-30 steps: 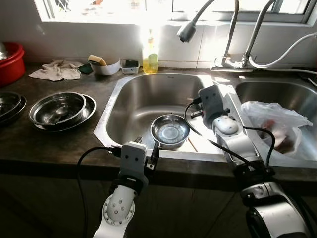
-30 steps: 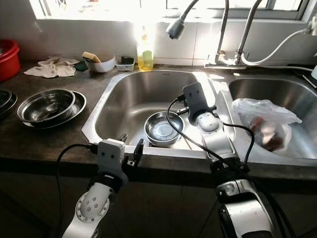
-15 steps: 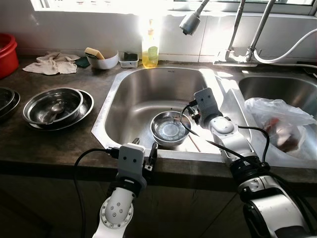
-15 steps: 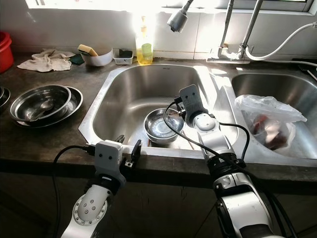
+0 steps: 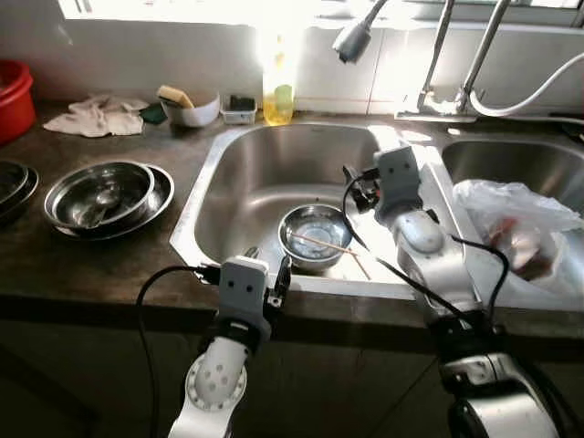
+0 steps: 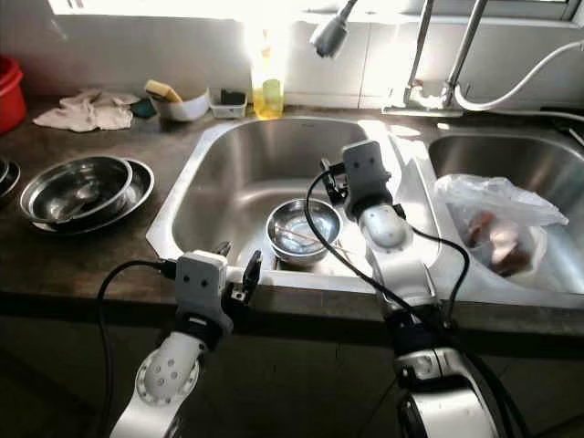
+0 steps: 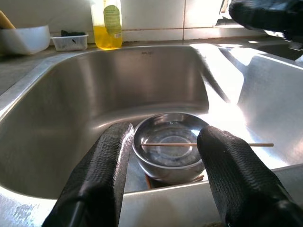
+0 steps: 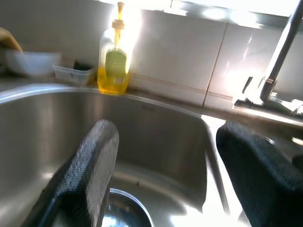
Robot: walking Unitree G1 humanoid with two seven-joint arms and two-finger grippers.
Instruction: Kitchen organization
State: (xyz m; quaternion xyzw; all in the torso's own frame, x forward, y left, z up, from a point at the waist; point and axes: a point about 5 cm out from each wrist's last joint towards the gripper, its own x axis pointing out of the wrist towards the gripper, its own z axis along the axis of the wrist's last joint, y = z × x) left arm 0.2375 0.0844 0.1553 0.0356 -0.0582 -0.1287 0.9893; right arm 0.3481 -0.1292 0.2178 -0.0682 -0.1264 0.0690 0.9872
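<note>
A small steel bowl (image 5: 315,235) stands on the floor of the left sink (image 5: 199,196). A thin wooden stick (image 7: 208,144) lies across the bowl's rim. My left gripper (image 7: 165,132) hovers at the sink's front edge, just short of the bowl, open with nothing between its fingers. My right gripper (image 5: 356,187) is raised above the bowl's right side and points toward the back of the sink. In the right wrist view its fingers (image 8: 94,161) stand wide apart and empty, with the bowl's rim (image 8: 128,208) below them.
Stacked steel bowls (image 5: 102,193) sit on the counter to the left, with a red basin (image 5: 14,100) and a cloth (image 5: 91,119) behind. A soap bottle (image 5: 277,91) and a white sponge bowl (image 5: 192,109) line the back. A plastic bag (image 5: 511,224) lies in the right sink. The faucet head (image 5: 351,41) hangs overhead.
The right gripper dipped to the bowl and has since risen and drawn back. A thin stick now lies across the bowl. The left gripper has stayed at the sink edge.
</note>
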